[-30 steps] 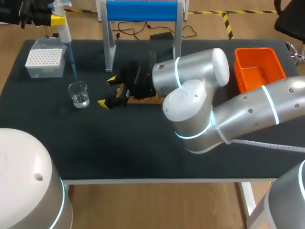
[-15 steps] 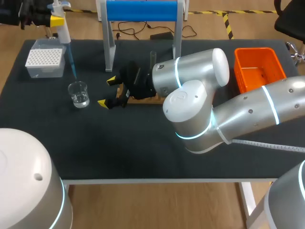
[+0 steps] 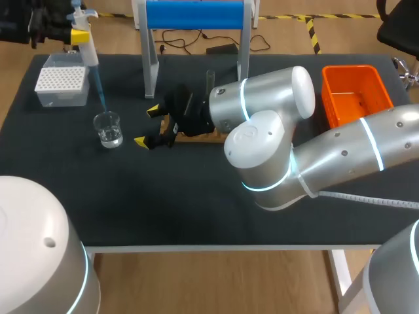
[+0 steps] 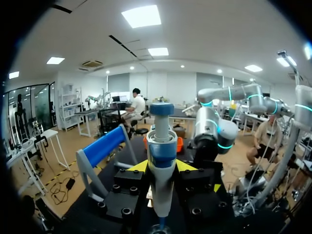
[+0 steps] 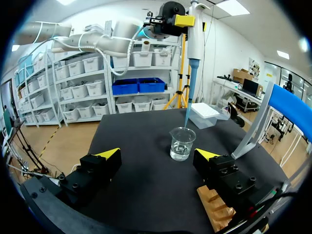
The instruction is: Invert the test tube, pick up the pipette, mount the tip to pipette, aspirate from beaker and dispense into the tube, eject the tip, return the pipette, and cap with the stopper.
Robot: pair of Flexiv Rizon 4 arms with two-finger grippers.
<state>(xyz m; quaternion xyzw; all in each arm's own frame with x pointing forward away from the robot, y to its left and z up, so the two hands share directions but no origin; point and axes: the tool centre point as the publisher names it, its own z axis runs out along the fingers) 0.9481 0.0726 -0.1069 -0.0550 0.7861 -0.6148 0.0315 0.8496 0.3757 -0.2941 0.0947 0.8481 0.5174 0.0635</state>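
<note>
Left gripper (image 4: 161, 168), at the upper left of the head view, clamps the pipette (image 3: 88, 49) upright. Its blue tip (image 3: 99, 88) points straight down and ends about level with the rim of the beaker (image 3: 108, 129) directly below. To that beaker's right, the right gripper (image 3: 148, 125) sits spread wide, empty.

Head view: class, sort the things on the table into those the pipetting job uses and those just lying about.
Job in hand: pipette with its blue tip; beaker; tip box; test tube.

Lying about: orange bin; blue-barred frame. Either may serve later for the ejected tip or the returned pipette, but nothing shows that now.
</note>
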